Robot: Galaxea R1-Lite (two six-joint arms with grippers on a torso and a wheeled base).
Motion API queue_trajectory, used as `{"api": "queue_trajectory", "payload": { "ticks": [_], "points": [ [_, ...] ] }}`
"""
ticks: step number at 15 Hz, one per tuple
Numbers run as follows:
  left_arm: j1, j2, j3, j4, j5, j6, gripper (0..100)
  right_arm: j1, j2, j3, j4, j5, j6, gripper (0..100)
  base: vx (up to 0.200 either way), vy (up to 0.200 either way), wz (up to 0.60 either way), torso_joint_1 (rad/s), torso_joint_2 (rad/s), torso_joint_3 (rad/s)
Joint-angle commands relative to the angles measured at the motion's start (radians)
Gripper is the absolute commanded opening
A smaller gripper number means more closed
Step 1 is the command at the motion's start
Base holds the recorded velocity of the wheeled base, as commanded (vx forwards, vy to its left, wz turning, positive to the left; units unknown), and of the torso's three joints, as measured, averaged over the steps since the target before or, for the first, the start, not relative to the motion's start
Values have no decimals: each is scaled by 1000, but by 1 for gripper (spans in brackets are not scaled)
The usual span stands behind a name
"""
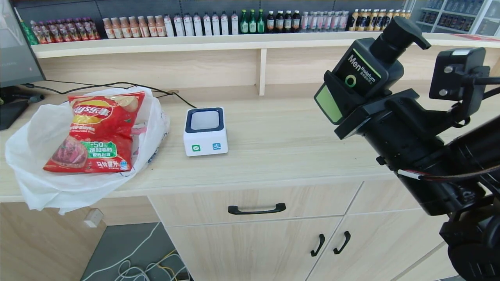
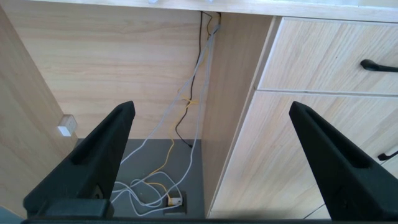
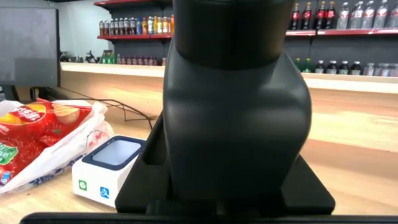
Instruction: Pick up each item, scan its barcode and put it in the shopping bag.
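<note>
Two claws: left claw (image 2: 211, 112) gapes wide before the cupboard (image 2: 311, 56). Left of the scanner (image 1: 205, 130), chips (image 1: 97, 132) lie on the shopping bag (image 1: 27, 156). Right of it, above the desk (image 1: 293, 148), right claw (image 1: 361, 97) grips a pump bottle (image 1: 361, 68); a barcode turned away might fail the scan.

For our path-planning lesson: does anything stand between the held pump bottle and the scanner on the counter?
Nothing visible does. The right gripper holds the pump bottle above the counter, at its right; only bare counter lies between it and the scanner, with the shopping bag beyond.
</note>
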Motion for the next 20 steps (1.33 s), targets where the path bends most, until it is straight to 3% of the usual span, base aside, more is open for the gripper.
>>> {"api": "queue_trajectory", "payload": {
  "ticks": [1,5,20],
  "points": [
    [0,0,0,0,1,0,100,-5,15,-12,0,1,0,0,0,0,0,0,0,0],
    [0,0,0,0,1,-3,100,5,64,-71,0,-1,23,0,0,150,0,1,2,2],
    [0,0,0,2,1,-3,100,3,27,-27,0,-2,31,0,0,187,0,4,0,2]
  ]
}}
